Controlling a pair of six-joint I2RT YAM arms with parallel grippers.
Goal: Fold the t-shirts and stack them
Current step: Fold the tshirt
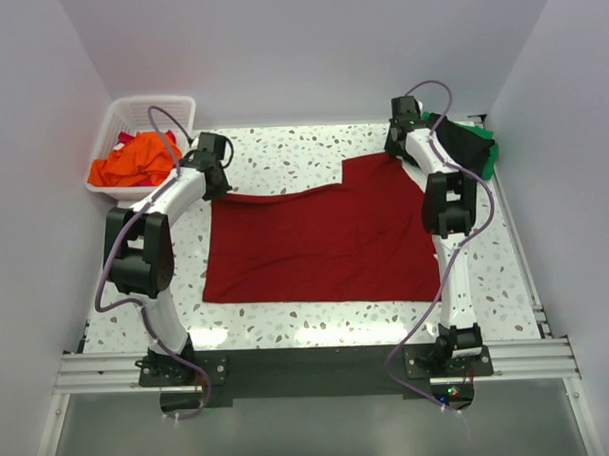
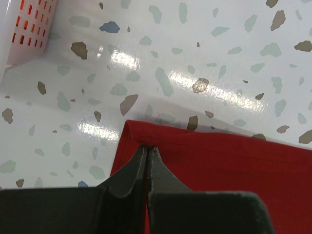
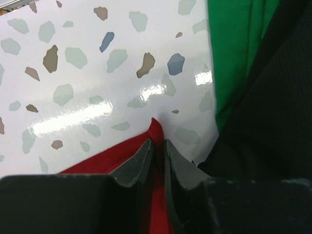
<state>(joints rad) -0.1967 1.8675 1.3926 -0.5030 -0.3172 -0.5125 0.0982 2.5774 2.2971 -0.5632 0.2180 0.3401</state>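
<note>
The dark red t-shirt [image 1: 325, 237] lies spread on the speckled table, its far edge lifted at the left end. My left gripper [image 1: 220, 187] is shut on the shirt's far left corner [image 2: 146, 139], pinching the hem. My right gripper [image 1: 400, 155] is shut on the far right corner [image 3: 157, 129], a point of red cloth sticking out between the fingers. A black t-shirt [image 1: 460, 145] lies over a green one [image 1: 490, 153] at the far right, close beside my right gripper [image 3: 158, 144]. Orange and red shirts [image 1: 137, 162] sit in the basket.
A white slatted basket [image 1: 131, 116] stands at the far left corner, also seen in the left wrist view [image 2: 27, 29]. White walls close in the table on three sides. The arms' bases sit on a rail [image 1: 309, 363] at the near edge.
</note>
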